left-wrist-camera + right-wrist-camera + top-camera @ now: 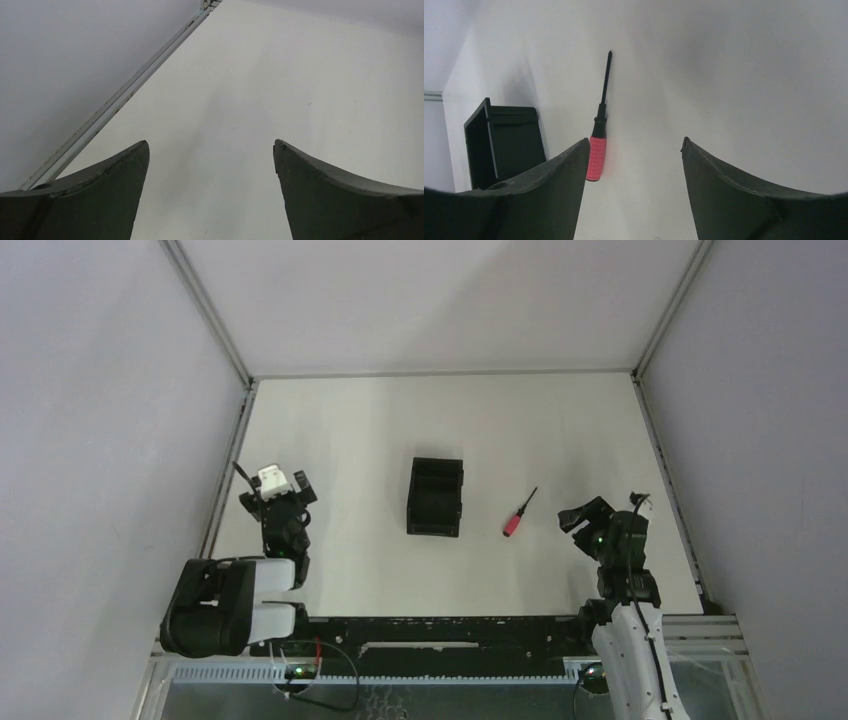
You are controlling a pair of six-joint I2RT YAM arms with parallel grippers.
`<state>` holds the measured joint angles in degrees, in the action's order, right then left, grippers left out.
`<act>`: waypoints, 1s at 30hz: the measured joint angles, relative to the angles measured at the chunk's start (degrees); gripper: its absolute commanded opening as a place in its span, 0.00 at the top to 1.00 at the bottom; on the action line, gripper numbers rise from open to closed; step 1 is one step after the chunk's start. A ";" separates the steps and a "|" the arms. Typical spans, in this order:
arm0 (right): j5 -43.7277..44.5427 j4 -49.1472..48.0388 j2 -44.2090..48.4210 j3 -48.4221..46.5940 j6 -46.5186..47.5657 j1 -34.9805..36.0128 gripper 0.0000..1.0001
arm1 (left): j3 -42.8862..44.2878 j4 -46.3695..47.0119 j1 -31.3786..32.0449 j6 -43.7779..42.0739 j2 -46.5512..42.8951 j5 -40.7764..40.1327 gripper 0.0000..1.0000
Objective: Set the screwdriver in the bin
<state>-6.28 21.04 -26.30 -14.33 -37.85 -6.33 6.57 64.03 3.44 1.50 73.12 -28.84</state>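
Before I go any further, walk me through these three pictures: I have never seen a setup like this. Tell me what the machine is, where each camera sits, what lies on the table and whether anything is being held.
This is a robot with two arms fixed at the near edge of a white table. The wide picture comes from a camera above and behind the arms, so their bases sit at the bottom. Each of the other two pictures comes from a camera on one wrist, looking out between that arm's two dark fingers.

The table holds a small black bin near the middle and a screwdriver with a pink handle, lying flat to the right of it and apart from it.

The left gripper is open and sees only bare table. The right gripper is open too, with the screwdriver just ahead beside its left finger. Nothing is held.
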 measured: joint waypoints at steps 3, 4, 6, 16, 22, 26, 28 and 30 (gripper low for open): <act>0.22 1.14 -0.17 -0.33 -0.17 0.37 0.29 | 0.00 0.00 0.00 0.00 0.00 0.00 0.02; 0.22 1.31 -0.24 -0.42 -0.17 0.59 0.29 | 0.00 0.00 0.00 0.00 0.00 0.00 0.02; 0.74 3.21 -1.18 -2.10 -0.15 1.81 0.29 | 0.00 0.00 0.00 0.00 0.00 0.00 0.02; 17.62 11.39 -22.88 -29.03 1.53 23.87 0.15 | 0.00 0.00 0.00 0.00 0.00 0.00 0.02; 19.58 13.57 -40.81 -36.89 2.64 27.15 0.20 | 0.00 0.02 0.00 0.00 0.00 0.00 0.02; 17.57 14.40 -50.40 -37.70 3.04 27.96 0.24 | 0.00 0.11 0.00 0.00 0.00 0.00 0.02; 16.24 14.34 -54.53 -38.03 3.17 28.59 0.26 | 0.00 0.13 0.00 0.00 0.00 0.00 0.02; 14.93 14.25 -58.40 -38.47 3.26 29.22 0.28 | 0.00 0.13 0.02 0.00 0.00 0.00 0.02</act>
<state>8.64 35.29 -84.71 -52.80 -34.59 22.90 6.57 64.16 3.46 1.50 73.12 -28.84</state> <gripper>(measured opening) 0.747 0.985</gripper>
